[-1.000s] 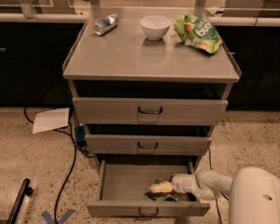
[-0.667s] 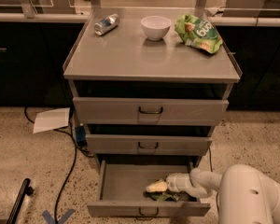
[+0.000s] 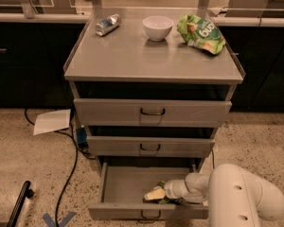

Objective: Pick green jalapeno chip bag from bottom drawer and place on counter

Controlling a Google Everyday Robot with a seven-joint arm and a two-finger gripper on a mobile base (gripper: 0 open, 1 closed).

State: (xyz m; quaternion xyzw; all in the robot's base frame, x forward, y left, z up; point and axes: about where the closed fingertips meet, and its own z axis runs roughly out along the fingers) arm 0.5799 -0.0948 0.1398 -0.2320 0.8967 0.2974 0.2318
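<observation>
While the bottom drawer (image 3: 125, 189) hangs open, the tool (image 3: 154, 194) is down inside it near the front right, touching the small green chip bag (image 3: 164, 200); can't tell if it's clamped. Up top, a bowl (image 3: 157, 27), can (image 3: 107, 24) and bigger green bag (image 3: 201, 33) sit along the counter's (image 3: 146, 60) back edge.

Warm, dim light falls from above onto the counter (image 3: 132, 56), whose brushed metal shows a soft pale sheen toward its far edge. Just below the counter, the recess under its lip lies in black shadow. Further below, the open bottom drawer (image 3: 128, 188) is murky inside. The gripper (image 3: 156, 194), down in that drawer, catches a yellowish highlight, and the white arm (image 3: 241, 197) behind it is the brightest patch.
</observation>
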